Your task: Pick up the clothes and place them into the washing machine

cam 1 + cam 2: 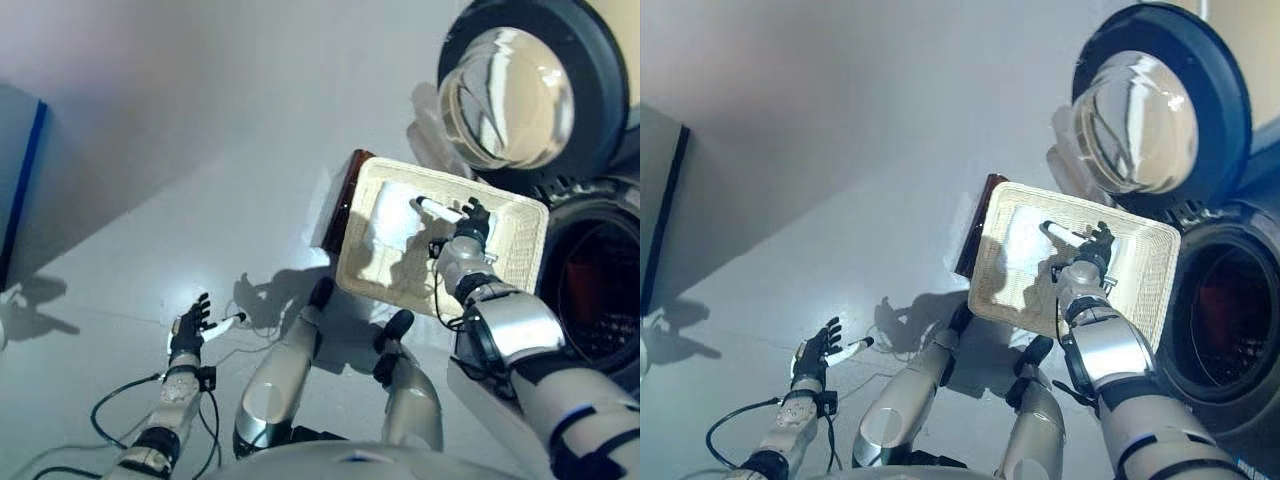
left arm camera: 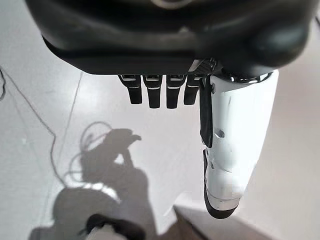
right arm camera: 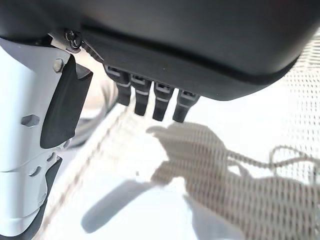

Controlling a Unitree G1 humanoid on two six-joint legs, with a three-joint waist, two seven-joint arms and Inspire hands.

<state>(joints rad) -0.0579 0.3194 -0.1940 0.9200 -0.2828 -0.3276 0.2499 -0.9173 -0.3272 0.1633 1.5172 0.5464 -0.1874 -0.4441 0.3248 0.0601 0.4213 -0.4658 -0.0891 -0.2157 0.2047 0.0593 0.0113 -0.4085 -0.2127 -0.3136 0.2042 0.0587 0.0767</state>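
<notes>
Hovering over the white mesh basket (image 1: 520, 245), the right hand (image 1: 468, 225) shows in the left eye view with its white-covered thumb stretched out and its fingers loose, gripping nothing. Pale cloth (image 1: 392, 222) lies in the basket just past the thumb tip; this looks like the clothes, though its edges are hard to tell from the basket floor. The basket sits hard by the washer drum (image 1: 590, 280), just beyond the hand's outer side, probably so a lifted garment has only a short way to go. The round glass door (image 1: 520, 95) is swung wide, ahead of the fingertips, leaving the mouth clear. Something reddish may lie inside the drum; I cannot tell what. A dark brown object (image 1: 340, 200) stands against the basket's left edge. The left hand (image 1: 190, 328) hangs well apart over bare floor, idle.

The right eye view gives the same layout: right hand (image 1: 1088, 250) above the basket rim (image 1: 1140, 300), left hand (image 1: 818, 350) spread and empty, door (image 1: 1140, 105) open.

In the left wrist view the left hand's fingers (image 2: 150, 92) hang straight beside the white thumb (image 2: 235, 150), with only floor past them.

The right wrist view shows the right fingers (image 3: 147, 100) straight and relaxed over the mesh (image 3: 280, 200), thumb (image 3: 30, 150) apart, nothing between them. My reading is that the hand is poised to reach down for the cloth, so the grasp is not yet made.
</notes>
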